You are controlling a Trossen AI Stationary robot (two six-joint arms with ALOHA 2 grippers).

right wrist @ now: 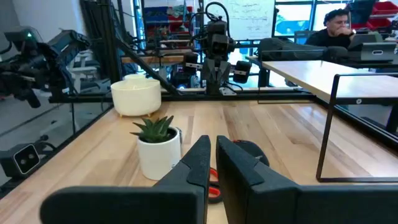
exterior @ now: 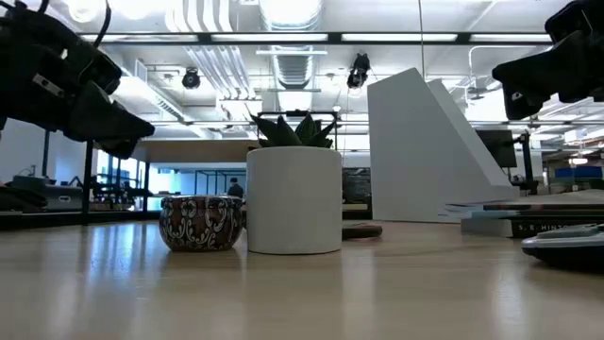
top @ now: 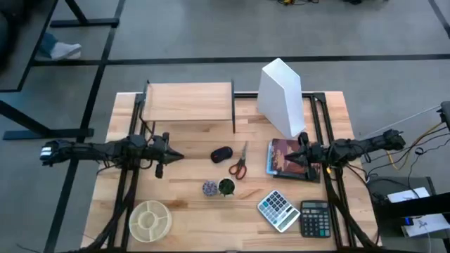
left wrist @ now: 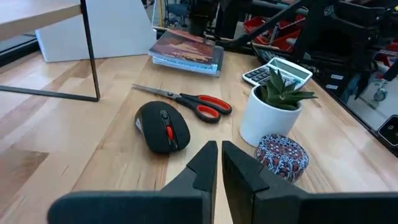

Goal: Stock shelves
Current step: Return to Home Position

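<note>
Only illegible lettering on book spine (exterior: 557, 229)

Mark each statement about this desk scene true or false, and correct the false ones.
1. Nothing lies on the shelf's top board. True.
2. The scissors lie between the mouse and the books. True.
3. The books stand inside the white file holder. False: they lie stacked flat on the table beside it.
4. The left claw grips the mouse. False: it is shut on nothing, clear of the mouse.
5. The right claw hovers above the books. True.
</note>
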